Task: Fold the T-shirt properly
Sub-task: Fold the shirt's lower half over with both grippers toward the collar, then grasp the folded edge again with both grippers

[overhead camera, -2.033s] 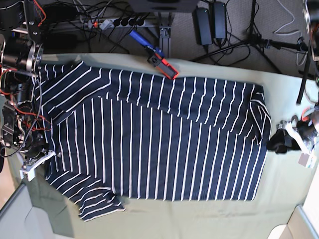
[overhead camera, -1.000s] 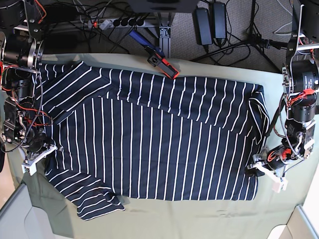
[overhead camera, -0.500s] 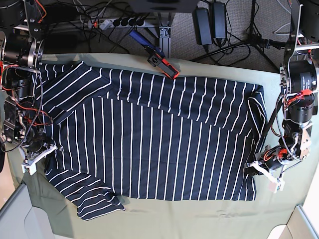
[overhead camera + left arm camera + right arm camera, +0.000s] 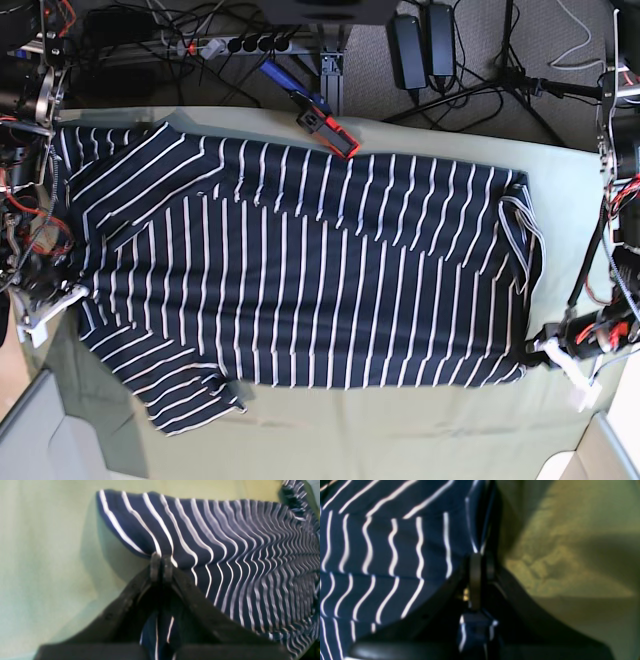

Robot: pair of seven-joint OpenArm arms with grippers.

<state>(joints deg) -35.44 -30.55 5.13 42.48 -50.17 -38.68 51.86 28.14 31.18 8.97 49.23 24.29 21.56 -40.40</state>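
Two grippers pinch one T-shirt point(image 4: 310, 270), spread flat across the olive-green cloth point(image 4: 400, 430). At the base view's left edge, the right gripper point(image 4: 62, 298) is clamped on the striped fabric; at its right edge, the left gripper point(image 4: 545, 350) is closed on the shirt's lower corner.

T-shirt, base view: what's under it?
The T-shirt lies on an olive-green cloth, visible around its edges. Whatever lies beneath the shirt's middle is covered. Both end effectors pinch its edges.
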